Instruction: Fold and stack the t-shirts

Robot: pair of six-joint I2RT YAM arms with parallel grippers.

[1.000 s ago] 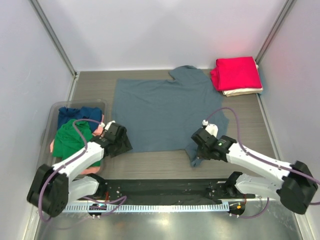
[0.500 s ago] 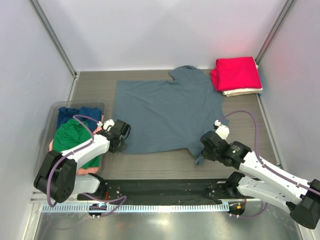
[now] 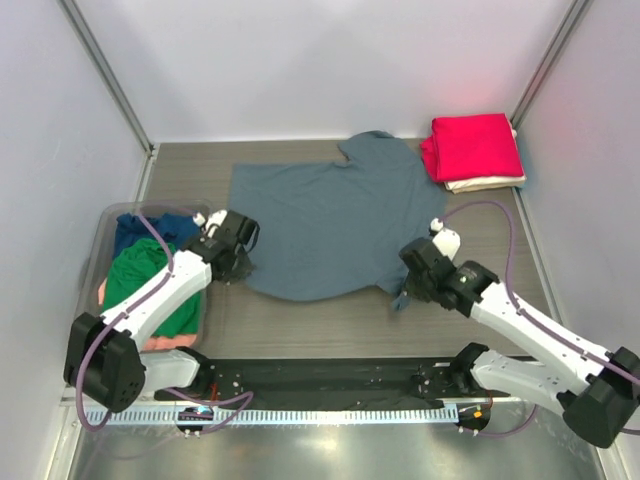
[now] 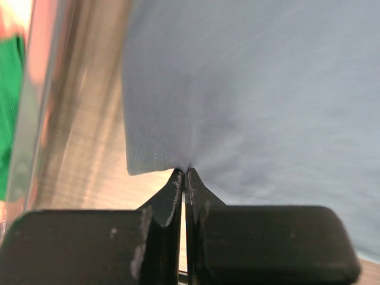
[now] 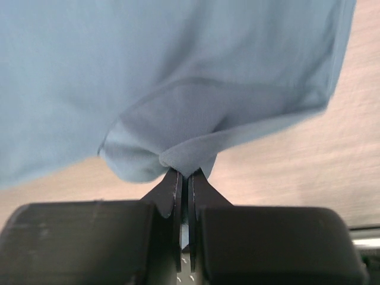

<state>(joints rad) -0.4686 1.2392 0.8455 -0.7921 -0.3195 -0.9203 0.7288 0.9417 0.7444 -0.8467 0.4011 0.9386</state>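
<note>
Top external view: the slate grey-blue t-shirt (image 3: 330, 225) lies spread across the table's middle, its near edge bowed between the two arms. Left of it, the clear bin (image 3: 100, 240) holds the green shirt (image 3: 140, 285) and others. A folded red shirt (image 3: 472, 145) tops a cream shirt (image 3: 485, 184) in the far right corner. The left gripper (image 4: 184, 173) is pinched tight on the near-left hem corner. The right gripper (image 5: 183, 173) is clenched on bunched cloth, probably the near-right corner, though blur muddies it. The first fold looks to be in hand. Next, both arms should lift evenly and carry the hem toward the far edge.
</note>
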